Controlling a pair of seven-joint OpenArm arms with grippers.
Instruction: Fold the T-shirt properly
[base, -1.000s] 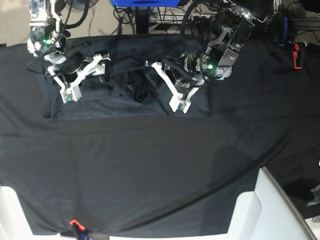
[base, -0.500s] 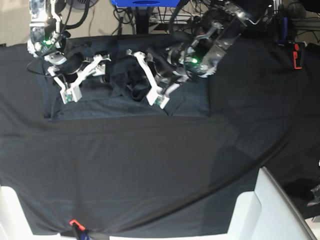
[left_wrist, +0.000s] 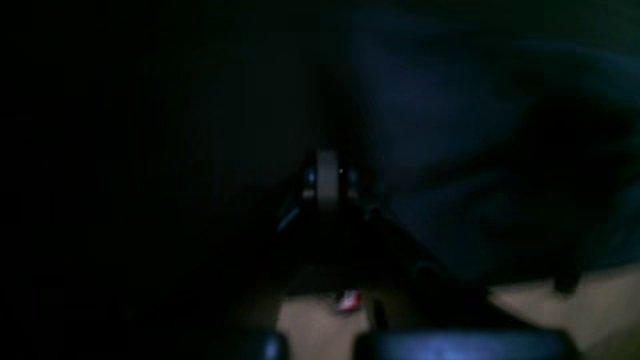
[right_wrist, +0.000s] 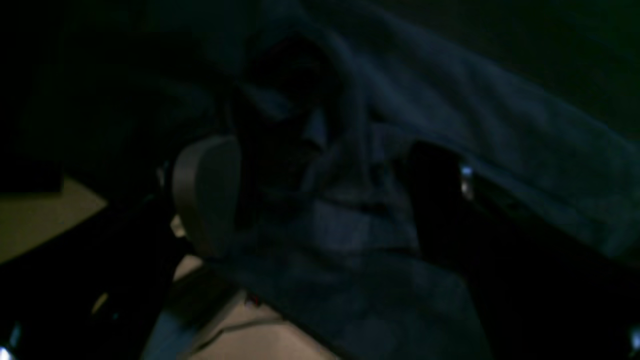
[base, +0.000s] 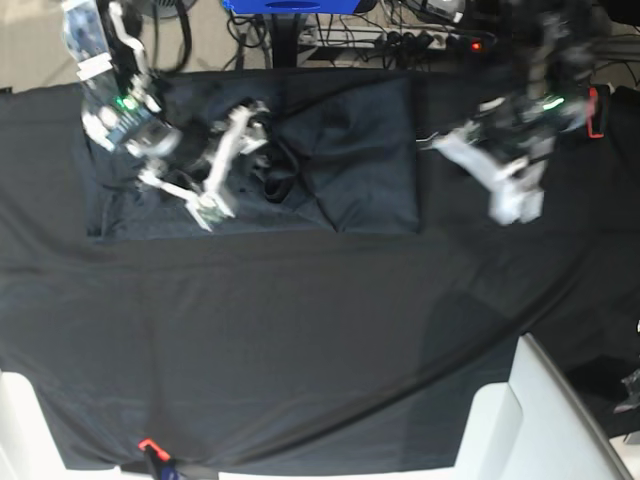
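We found the left end effector (base: 512, 205) had withdrawn clear of the T-shirt (base: 350, 150), clenched and empty. The right end effector (base: 225, 160), released wide, had advanced over the T-shirt's bunched middle, so refolding remained.

Both arms were black and silver-grey, each showing a small green light. The right gripper (base: 224, 160) and left gripper (base: 505, 185) had white fingers, with dark cables trailing behind.

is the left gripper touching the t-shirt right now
Apart. In the base view the left gripper, shut, is over the black tablecloth with a plain strip of cloth between it and the T-shirt edge.
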